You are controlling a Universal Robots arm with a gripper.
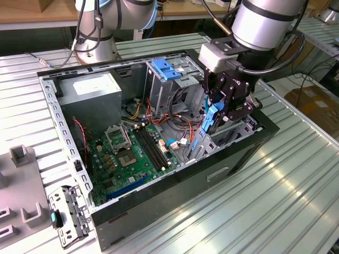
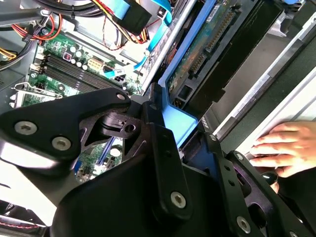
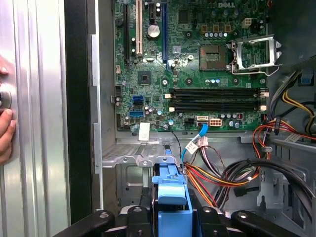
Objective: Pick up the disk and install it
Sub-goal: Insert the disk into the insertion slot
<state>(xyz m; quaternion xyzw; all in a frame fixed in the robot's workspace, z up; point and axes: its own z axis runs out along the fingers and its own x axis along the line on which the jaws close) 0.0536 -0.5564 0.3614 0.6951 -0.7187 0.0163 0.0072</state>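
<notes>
My gripper (image 1: 216, 112) is shut on the disk (image 1: 206, 129) and hangs over the open computer case (image 1: 254, 138) on the exterior view's right. The disk stands on edge, its blue side rail facing out and its lower end down inside the case by the front bay. In the second wrist view the disk (image 2: 217, 44) shows its green circuit underside and connector, and the blue rail runs back between the black fingers (image 2: 163, 148). In the first wrist view the blue rail (image 3: 170, 195) sits clamped between the fingers (image 3: 207, 217), above the bay's metal floor.
The motherboard (image 1: 132, 153) lies in the case floor, with loose red, orange and blue cables (image 3: 217, 173) beside the bay. A grey power-supply box (image 1: 92, 92) and a drive cage with a blue bracket (image 1: 167, 69) stand at the back. A person's hand (image 2: 286, 148) rests outside the case.
</notes>
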